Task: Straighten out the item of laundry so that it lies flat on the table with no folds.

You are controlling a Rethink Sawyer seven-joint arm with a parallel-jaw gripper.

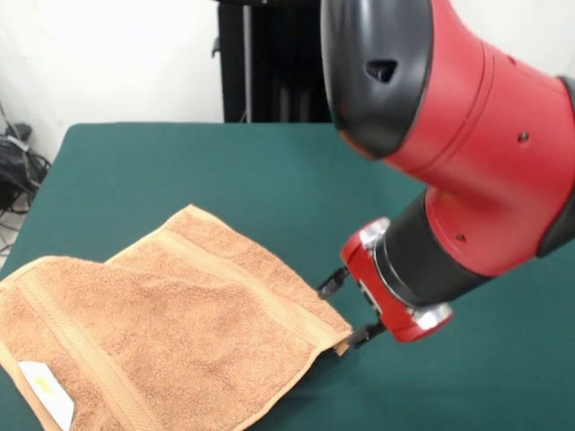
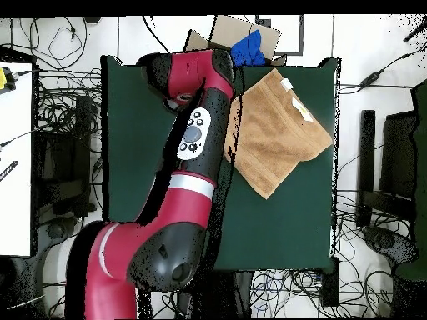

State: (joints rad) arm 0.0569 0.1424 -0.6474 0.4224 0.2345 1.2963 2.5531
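Note:
The item of laundry (image 1: 180, 332), a peach-orange towel with border bands and a white tag (image 1: 45, 392), lies on the table (image 1: 180, 162) at the front left, and its near edge runs out of the picture. Its left part shows a crease where one layer overlaps another. My gripper (image 1: 348, 309) is low at the towel's right corner. It is open, one black fingertip (image 1: 331, 284) stands above the towel's edge, and the other above the corner. In the overhead view the towel (image 2: 275, 133) lies beside the arm, which hides the gripper.
The red and black arm (image 1: 467, 144) fills the upper right of the front view and crosses the table (image 2: 133, 125) in the overhead view. A cardboard box with something blue (image 2: 250, 46) sits beyond the table's edge. Cables lie on the floor around it.

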